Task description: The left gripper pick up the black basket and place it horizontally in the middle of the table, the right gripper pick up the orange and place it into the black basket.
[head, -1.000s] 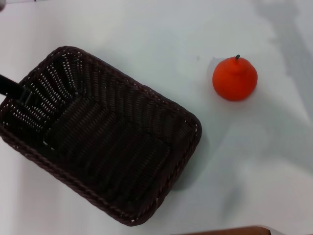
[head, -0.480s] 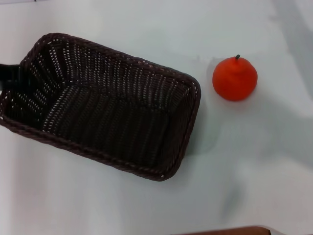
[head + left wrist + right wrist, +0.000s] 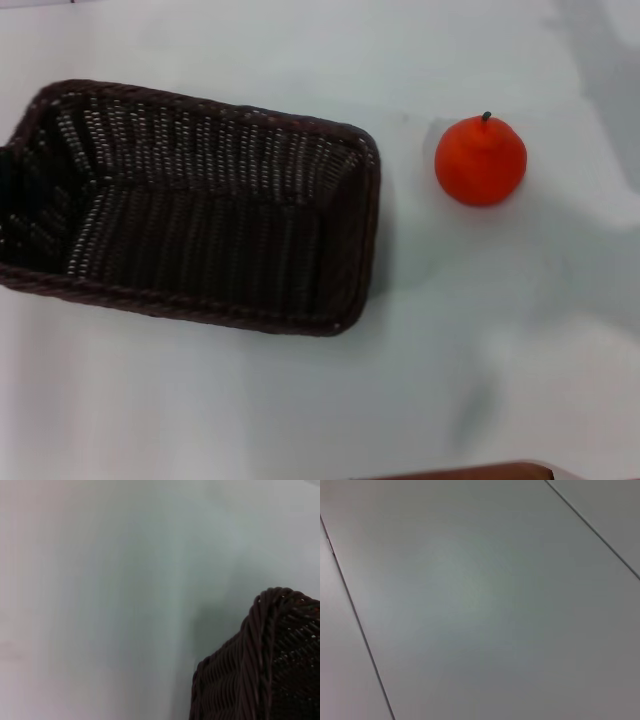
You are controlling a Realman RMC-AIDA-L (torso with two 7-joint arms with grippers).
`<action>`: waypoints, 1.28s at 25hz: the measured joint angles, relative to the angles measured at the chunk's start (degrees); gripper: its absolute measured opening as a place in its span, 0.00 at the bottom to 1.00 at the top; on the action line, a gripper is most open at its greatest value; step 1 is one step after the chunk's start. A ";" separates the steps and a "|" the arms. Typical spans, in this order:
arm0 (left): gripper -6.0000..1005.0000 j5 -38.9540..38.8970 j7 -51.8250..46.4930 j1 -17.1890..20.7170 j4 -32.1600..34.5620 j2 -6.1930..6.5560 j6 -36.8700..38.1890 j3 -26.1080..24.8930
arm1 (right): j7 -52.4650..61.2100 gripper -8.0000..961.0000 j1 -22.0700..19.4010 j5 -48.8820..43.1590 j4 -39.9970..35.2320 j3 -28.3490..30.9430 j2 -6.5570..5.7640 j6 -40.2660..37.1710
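The black basket point(image 3: 190, 205) lies on the white worktop point(image 3: 250, 400), left of centre, its long side running nearly straight across and its open top facing up. The orange point(image 3: 480, 161) sits upright on the worktop to its right, stem up, near the basket's short end but apart from it. My left wrist camera shows one braided corner of the basket point(image 3: 270, 665) close by; my left hand grips the basket's left end. My right hand is nowhere in view.

Bare white table point(image 3: 300, 420); place unclear.
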 joint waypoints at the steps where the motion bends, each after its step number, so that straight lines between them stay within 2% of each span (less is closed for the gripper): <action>1: 0.18 -0.32 -0.32 0.70 -0.95 -0.05 -0.13 -0.20 | 0.00 0.96 0.00 0.00 0.00 0.00 0.00 0.02; 14: 0.17 -12.80 -2.34 8.27 -2.88 -0.70 1.52 -0.39 | 0.00 0.96 0.31 -0.01 0.20 -0.21 0.25 0.05; 18: 0.17 -14.72 -2.36 10.42 -3.07 -0.64 3.59 2.17 | 0.00 0.96 0.32 -0.01 0.36 -0.24 0.26 0.07; 26: 0.17 -14.49 -2.23 11.32 -2.49 -0.48 6.79 7.45 | 0.39 0.96 0.14 0.00 0.22 -0.81 0.28 0.75; 32: 0.17 -14.41 -0.50 11.60 -2.41 -0.37 7.77 8.38 | 1.17 0.96 -0.17 0.00 0.18 -0.83 0.34 1.21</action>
